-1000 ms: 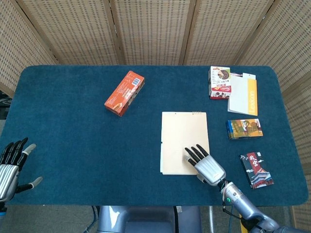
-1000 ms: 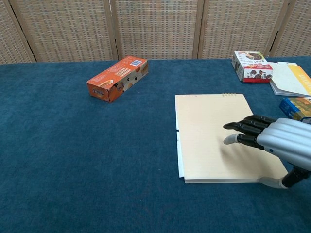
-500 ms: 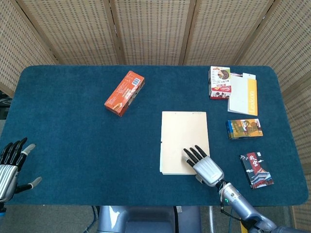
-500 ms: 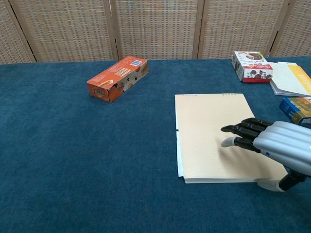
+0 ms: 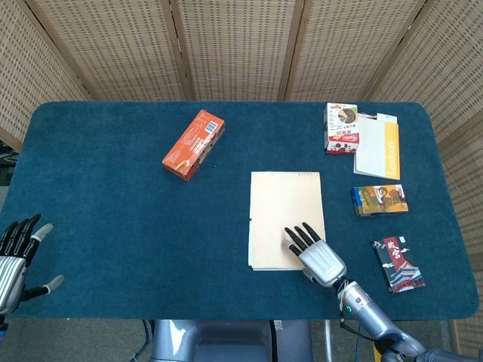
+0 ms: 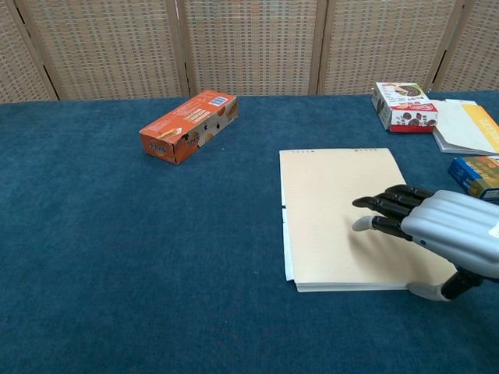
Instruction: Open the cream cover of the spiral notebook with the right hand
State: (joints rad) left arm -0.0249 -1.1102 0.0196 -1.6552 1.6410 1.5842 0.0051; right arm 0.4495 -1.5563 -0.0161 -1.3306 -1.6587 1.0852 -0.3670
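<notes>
My right robot hand (image 6: pixel 437 230) held just above notebook (image 6: pixel 343 214), fingers spread, clamping nothing. Risk: palm weight pins cover, notebook slides on bench (image 6: pixel 117 249) instead of opening.

The bench (image 5: pixel 113 226) wore a matt, napped blue cloth. The notebook (image 5: pixel 287 215) had a matt cream paper cover. The right hand (image 6: pixel 444 230) showed smooth silvery metal-look plates and glossy black fingers (image 6: pixel 386 206). The orange box (image 5: pixel 194 145) was printed card, and the far screen (image 5: pixel 234 45) was rough woven cane.
</notes>
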